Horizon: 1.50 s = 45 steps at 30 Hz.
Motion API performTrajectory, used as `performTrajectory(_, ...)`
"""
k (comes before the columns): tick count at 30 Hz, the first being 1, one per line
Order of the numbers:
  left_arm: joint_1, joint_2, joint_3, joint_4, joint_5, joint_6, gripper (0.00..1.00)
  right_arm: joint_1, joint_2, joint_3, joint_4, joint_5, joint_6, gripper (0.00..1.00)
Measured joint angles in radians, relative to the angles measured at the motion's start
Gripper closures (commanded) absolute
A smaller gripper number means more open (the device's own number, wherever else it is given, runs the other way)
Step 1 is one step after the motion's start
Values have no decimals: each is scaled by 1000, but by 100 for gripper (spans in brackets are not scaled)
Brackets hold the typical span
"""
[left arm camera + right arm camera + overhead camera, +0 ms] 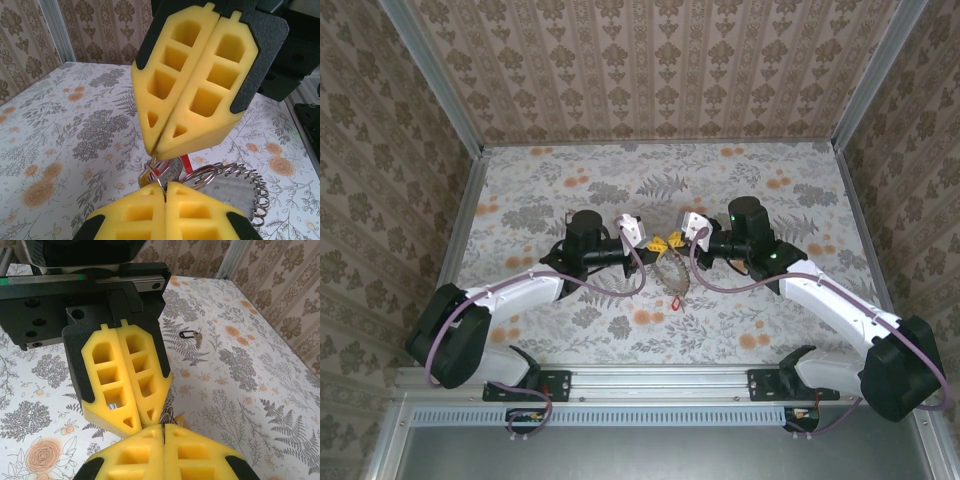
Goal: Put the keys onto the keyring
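Above the counter (570,340), tips meeting.
Left end effector (165,191) and right end effector (159,146) both clench the keyring (258,197).

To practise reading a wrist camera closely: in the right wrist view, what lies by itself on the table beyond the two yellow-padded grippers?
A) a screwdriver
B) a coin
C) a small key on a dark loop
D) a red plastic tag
C: a lone small key hooked on a dark loop lies flat on the flowered table.
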<state>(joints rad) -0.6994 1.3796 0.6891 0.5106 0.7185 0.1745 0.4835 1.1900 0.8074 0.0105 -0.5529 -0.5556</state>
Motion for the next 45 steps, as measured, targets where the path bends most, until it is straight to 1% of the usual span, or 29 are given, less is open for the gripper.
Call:
performTrajectory(7, 0, 17, -3, 32, -4, -7, 100, 0, 0, -2, 0, 15, 0, 100)
performTrajectory(17, 0, 108, -45, 191, -13, -60, 100, 0, 31, -25, -4, 63, -2, 100)
performTrajectory(24, 0, 176, -68, 269, -25, -92, 100, -3, 85, -57, 50, 91, 32, 100)
performTrajectory(32, 1, 200, -91, 329, -52, -114, 100, -4, 115, -96, 119, 116, 35, 97)
performTrajectory(38, -1, 205, -92, 411, -31, -123, 100, -8, 123, -132, 140, 185, 27, 96)
performTrajectory(43, -1, 205, -92, 438, -16, -123, 100, -14, 124, -132, 151, 195, 42, 100)
performTrajectory(45, -1, 205, -92, 440, -15, -123, 100, -14, 124, -132, 158, 195, 54, 100)
